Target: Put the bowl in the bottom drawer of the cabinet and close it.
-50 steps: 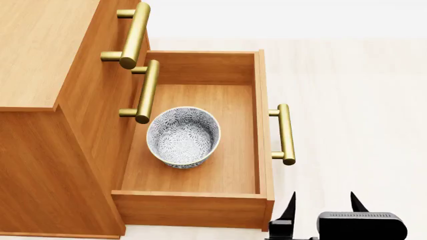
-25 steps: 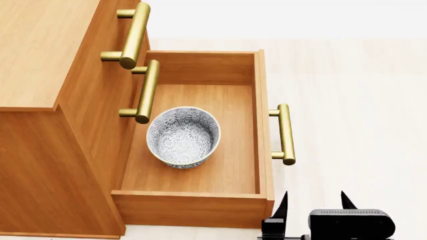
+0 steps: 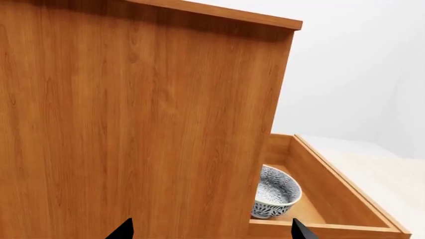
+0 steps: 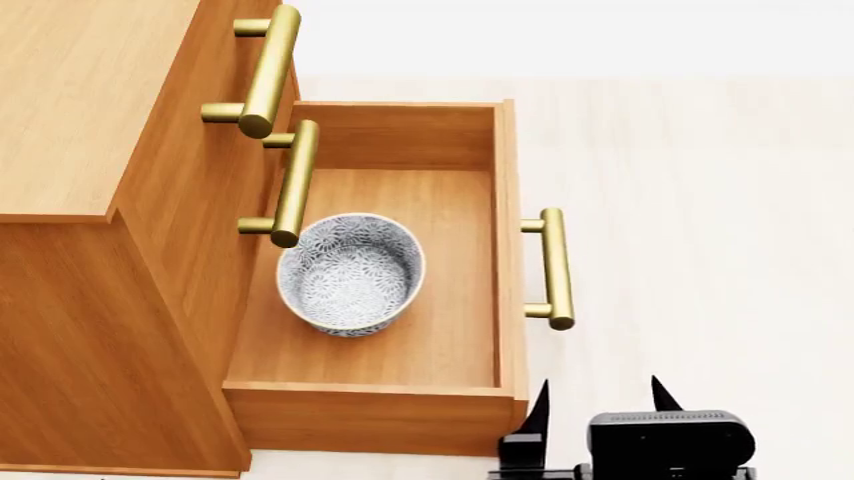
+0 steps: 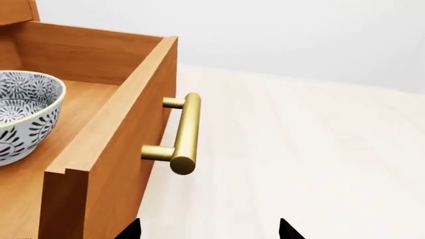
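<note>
Right hand [image 4: 593, 403] parted, over pale wood floor [image 4: 707, 200], white wall [image 5: 299, 35] behind.

- Pale wood-plank floor [image 4: 694, 180], light beige with a faint grain.
- Plain white wall [image 5: 279, 35] behind it, bare.
- Soft, even light; only faint shadows.

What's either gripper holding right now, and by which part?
Nothing. The right gripper is open and empty, near the bottom drawer's front corner. The left gripper's tips are spread with nothing between them. The bowl sits free in the drawer.
</note>
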Available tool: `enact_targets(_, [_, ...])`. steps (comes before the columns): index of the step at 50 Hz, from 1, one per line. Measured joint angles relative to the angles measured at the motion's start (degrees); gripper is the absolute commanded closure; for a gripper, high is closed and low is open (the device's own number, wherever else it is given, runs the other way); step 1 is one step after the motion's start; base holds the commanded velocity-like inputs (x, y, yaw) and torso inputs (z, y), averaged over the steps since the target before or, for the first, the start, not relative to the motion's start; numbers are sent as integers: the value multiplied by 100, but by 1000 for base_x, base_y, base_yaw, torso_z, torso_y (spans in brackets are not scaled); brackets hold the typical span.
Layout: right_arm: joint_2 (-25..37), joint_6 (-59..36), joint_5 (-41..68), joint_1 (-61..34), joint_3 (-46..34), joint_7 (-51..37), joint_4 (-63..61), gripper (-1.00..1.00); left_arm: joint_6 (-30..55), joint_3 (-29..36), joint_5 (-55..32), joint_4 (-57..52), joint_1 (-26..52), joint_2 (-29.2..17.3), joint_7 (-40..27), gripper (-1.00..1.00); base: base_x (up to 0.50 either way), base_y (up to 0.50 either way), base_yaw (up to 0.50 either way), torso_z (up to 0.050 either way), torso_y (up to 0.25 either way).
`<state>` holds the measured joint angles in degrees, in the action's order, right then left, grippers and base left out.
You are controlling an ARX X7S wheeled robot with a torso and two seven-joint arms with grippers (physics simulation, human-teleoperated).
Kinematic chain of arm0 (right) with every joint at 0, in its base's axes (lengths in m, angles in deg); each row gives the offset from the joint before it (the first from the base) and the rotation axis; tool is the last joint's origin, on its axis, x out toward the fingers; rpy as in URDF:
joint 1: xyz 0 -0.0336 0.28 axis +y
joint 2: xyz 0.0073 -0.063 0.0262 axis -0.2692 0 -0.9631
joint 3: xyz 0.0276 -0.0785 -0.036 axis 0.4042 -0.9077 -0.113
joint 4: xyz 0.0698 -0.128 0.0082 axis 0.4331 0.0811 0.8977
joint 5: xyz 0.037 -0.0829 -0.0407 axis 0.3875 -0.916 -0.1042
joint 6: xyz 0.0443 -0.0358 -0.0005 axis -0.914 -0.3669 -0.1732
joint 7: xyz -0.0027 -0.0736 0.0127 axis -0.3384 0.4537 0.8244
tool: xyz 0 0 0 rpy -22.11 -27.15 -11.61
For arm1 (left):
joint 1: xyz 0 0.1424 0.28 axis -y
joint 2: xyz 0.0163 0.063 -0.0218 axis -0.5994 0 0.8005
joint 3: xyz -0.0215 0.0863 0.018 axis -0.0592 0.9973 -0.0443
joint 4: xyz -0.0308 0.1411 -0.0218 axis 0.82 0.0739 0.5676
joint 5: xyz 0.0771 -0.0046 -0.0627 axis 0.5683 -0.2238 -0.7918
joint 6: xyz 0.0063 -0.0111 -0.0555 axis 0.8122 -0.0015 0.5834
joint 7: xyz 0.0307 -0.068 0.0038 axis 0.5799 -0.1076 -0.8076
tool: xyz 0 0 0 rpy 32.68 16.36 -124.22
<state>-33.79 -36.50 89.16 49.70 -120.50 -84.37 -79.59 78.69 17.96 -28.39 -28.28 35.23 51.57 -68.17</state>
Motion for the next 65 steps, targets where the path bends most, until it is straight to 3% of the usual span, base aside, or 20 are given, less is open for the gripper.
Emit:
enact_targets(38, [-312, -67, -48, -7, -317, 130, -284, -100, -53, 38, 6, 29, -1, -16, -5, -100, 0, 0, 0, 0, 0])
enact_targets(65, [-894, -126, -133, -379, -542, 446, 178, -100, -60, 34, -28, -1, -2, -55, -33, -100, 0, 0, 0, 0, 0])
